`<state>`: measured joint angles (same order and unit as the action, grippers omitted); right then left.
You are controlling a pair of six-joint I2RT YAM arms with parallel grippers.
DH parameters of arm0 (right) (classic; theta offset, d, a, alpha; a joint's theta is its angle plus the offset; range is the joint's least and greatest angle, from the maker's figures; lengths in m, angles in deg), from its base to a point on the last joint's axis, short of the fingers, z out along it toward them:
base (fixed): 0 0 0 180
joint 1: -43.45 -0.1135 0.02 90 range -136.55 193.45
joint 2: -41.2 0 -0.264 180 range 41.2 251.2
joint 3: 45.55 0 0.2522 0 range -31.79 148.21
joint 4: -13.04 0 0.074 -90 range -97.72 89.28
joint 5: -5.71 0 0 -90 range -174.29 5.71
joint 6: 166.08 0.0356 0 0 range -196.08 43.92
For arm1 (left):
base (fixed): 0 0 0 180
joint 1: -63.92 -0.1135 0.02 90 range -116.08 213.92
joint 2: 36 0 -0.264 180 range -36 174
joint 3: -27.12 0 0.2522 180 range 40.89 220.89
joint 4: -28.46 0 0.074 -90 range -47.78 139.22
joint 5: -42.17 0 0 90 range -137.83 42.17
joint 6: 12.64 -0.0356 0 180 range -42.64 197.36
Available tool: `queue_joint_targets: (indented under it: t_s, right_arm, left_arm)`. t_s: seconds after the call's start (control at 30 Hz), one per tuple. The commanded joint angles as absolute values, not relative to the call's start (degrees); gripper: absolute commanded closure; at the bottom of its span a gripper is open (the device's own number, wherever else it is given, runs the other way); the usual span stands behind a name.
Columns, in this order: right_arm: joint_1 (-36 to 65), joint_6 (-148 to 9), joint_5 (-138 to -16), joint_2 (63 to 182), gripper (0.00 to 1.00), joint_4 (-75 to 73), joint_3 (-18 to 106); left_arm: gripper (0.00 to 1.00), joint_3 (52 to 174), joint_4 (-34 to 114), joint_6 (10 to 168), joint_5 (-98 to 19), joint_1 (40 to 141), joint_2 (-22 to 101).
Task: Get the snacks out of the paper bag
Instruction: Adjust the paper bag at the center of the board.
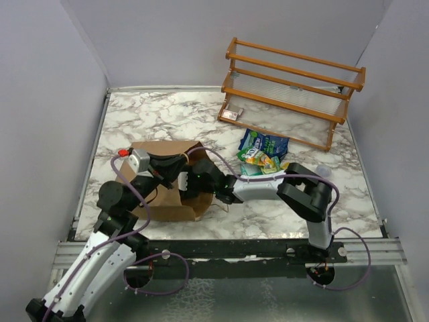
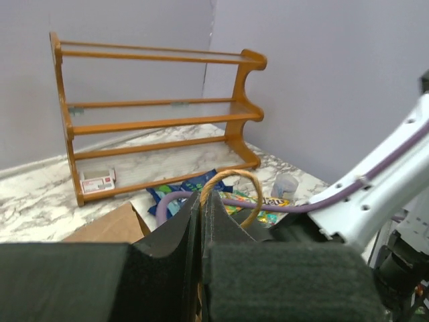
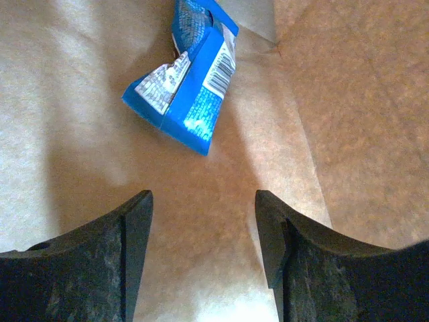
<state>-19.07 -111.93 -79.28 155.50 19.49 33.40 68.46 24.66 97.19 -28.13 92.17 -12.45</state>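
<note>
The brown paper bag (image 1: 164, 201) lies on its side with its mouth toward the right. My left gripper (image 2: 202, 201) is shut on the bag's twisted paper handle (image 2: 231, 176), whose loop sticks out above the fingers. My right arm reaches into the bag's mouth, and its fingers are hidden there in the top view. Inside, the right gripper (image 3: 204, 201) stands open above the paper floor (image 3: 348, 100) with nothing between its fingers. A blue snack packet (image 3: 191, 80) lies a short way ahead of the fingertips. Several more snacks (image 1: 263, 153) lie in a pile on the table right of the bag.
A wooden rack (image 1: 295, 87) stands at the back right, with a small pale box (image 1: 232, 115) at its foot. A small clear cup (image 1: 323, 171) sits right of the snack pile. Grey walls close in the left, back and right sides.
</note>
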Motion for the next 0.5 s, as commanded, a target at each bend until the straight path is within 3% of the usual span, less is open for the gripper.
queue_joint_targets:
  t_s: [0.0,0.27,0.47]
  right_arm:
    - [-18.76,-104.98,-80.95,149.52,0.37,16.47,30.55]
    - [-18.91,-98.53,-77.8,144.68,0.41,17.26,25.31]
    - [-20.78,-94.32,-76.3,139.75,0.42,21.48,18.41]
  left_arm:
    - [1.0,68.77,17.5,98.17,-31.77,92.39,-5.81]
    - [1.0,73.9,3.17,104.63,-19.15,92.55,10.84]
    - [1.0,73.57,-0.67,108.64,-11.15,93.93,11.95]
